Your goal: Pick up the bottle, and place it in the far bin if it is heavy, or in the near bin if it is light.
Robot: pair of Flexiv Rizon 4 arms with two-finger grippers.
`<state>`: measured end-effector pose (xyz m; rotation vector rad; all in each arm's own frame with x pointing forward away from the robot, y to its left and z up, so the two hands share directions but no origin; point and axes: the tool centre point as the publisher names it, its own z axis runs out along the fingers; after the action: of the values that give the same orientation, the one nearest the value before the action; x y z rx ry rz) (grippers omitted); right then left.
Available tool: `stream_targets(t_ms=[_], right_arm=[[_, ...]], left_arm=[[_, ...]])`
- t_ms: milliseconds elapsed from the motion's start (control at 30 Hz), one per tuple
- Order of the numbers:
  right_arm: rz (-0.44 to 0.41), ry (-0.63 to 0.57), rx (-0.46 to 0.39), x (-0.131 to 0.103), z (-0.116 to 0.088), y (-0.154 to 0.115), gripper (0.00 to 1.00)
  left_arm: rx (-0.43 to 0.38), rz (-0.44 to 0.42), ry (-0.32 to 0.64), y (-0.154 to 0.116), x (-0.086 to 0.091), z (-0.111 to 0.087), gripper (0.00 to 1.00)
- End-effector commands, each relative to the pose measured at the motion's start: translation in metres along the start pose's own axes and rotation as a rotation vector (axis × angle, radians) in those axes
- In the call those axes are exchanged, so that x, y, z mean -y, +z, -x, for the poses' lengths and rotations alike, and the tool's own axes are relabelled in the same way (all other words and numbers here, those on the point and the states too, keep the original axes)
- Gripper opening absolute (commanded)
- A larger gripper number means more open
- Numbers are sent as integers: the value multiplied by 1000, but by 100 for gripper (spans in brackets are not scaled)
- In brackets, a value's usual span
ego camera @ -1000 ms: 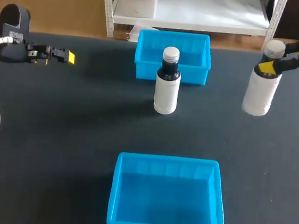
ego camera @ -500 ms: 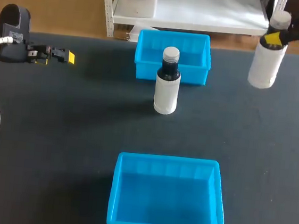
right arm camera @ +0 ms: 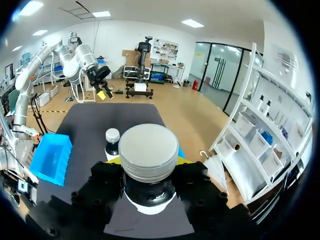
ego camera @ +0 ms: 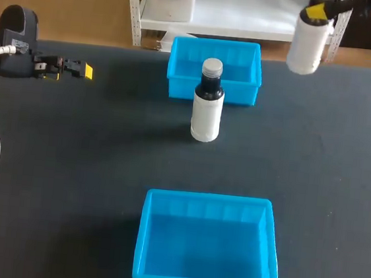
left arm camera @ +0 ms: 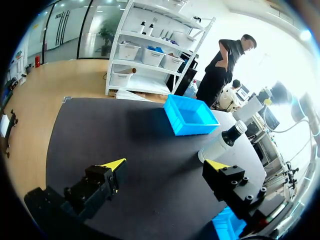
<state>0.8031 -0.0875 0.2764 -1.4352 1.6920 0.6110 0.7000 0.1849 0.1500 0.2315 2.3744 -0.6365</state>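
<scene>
Right gripper [ego camera: 316,11] is clamped on the neck of the held bottle [ego camera: 306,49], yellow tips on both sides just under the cap. In the right wrist view the gripper [right arm camera: 149,172] has black finger blocks flanking the neck, and the held bottle [right arm camera: 149,151] fills the space between the fingers.

Held bottle: long axis near vertical, cap up, base down, hanging free in the air. In the head view it sits up and to the right of the far bin [ego camera: 181,85], apart from it, about over the table's far edge. Cylindrical body with a smooth white wrap, dark neck, pale grey round screw cap with a ribbed side.

Far bin: bright blue plastic, rectangular, open top, thin walls. A second bottle [ego camera: 207,111] stands upright on the table [ego camera: 70,167] just in front of the bin's front wall. Same build: white sleeve, dark shoulder and neck, grey cap. It also shows ahead of the right gripper [right arm camera: 112,142].

Near bin [ego camera: 145,241]: same blue plastic, larger in view, at the table's near edge, well apart from both bottles.

Table: matte black, flat.

Left gripper [ego camera: 83,70] is over the table's left side, well apart from everything, fingers spread with nothing between them. The left wrist view confirms it: gripper [left arm camera: 166,163] has a wide gap, with the far bin [left arm camera: 175,120] and the second bottle [left arm camera: 220,145] ahead of it.
</scene>
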Motion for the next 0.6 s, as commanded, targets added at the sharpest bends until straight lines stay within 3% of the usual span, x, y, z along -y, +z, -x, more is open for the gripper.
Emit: stream_targets(t_ms=[33, 600], right_arm=[[83, -4, 1, 23, 16, 23, 0], [216, -57, 34, 40, 69, 111, 0]], left_arm=[[0, 0, 0, 0, 0, 0, 100], [0, 0, 0, 0, 0, 0, 100]])
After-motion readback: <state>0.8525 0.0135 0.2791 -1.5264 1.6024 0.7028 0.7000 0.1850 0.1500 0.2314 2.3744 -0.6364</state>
